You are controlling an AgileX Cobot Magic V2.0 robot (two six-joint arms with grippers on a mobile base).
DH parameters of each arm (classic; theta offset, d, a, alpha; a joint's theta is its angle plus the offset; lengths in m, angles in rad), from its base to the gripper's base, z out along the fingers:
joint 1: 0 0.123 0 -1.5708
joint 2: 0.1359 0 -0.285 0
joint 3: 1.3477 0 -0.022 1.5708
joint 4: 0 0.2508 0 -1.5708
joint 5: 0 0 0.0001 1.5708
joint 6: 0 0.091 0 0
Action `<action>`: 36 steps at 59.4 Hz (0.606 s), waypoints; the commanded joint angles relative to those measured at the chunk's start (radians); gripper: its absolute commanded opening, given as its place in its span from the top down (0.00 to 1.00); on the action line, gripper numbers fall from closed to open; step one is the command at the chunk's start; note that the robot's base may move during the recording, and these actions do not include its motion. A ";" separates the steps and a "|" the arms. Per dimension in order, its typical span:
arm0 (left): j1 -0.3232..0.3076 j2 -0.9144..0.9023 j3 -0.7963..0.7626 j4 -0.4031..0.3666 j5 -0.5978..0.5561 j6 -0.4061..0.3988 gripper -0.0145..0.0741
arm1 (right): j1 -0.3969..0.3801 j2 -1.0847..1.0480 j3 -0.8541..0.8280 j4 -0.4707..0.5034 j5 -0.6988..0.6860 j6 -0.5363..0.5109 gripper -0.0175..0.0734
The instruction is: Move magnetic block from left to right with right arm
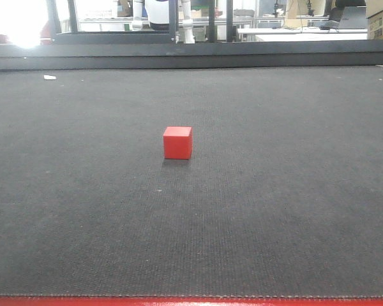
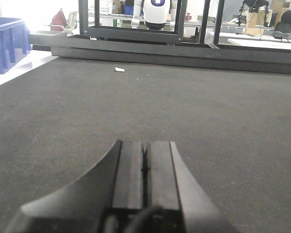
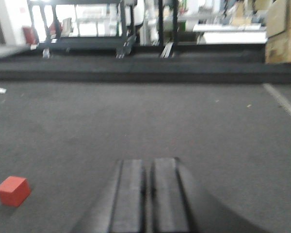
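The magnetic block (image 1: 177, 142), a small red cube, rests alone on the dark carpeted table near its middle in the front view. The right wrist view shows the same block (image 3: 12, 191) low at the left, well to the left of my right gripper (image 3: 149, 162). That gripper is blurred, its two dark fingers lie side by side with only a thin slit between them, and it holds nothing. My left gripper (image 2: 145, 143) hovers low over bare carpet, shut and empty, with no block in its view. Neither gripper appears in the front view.
A raised dark ledge (image 1: 191, 54) runs along the table's far edge, with metal frames behind it. A small white scrap (image 1: 49, 77) lies at the far left. A blue bin (image 2: 7, 41) stands off the table's left side. Cardboard boxes (image 3: 282, 31) sit far right.
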 commanded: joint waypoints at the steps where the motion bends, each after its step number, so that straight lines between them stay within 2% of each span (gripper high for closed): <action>1: -0.007 -0.014 0.009 0.000 -0.092 -0.007 0.97 | 0.039 0.146 -0.096 -0.009 -0.071 0.000 0.40; 7: -0.007 -0.014 0.009 0.000 -0.092 -0.007 0.97 | 0.095 0.291 -0.177 -0.009 -0.056 0.000 0.23; 14: -0.007 -0.014 0.009 0.000 -0.092 -0.007 0.97 | 0.161 0.452 -0.292 -0.009 -0.012 0.000 0.12; 25: -0.007 -0.014 0.009 0.000 -0.092 -0.007 0.97 | 0.296 0.725 -0.498 -0.009 0.108 0.020 0.11; 36: -0.007 -0.014 0.009 0.000 -0.092 -0.007 0.97 | 0.423 0.969 -0.749 -0.009 0.246 0.102 0.11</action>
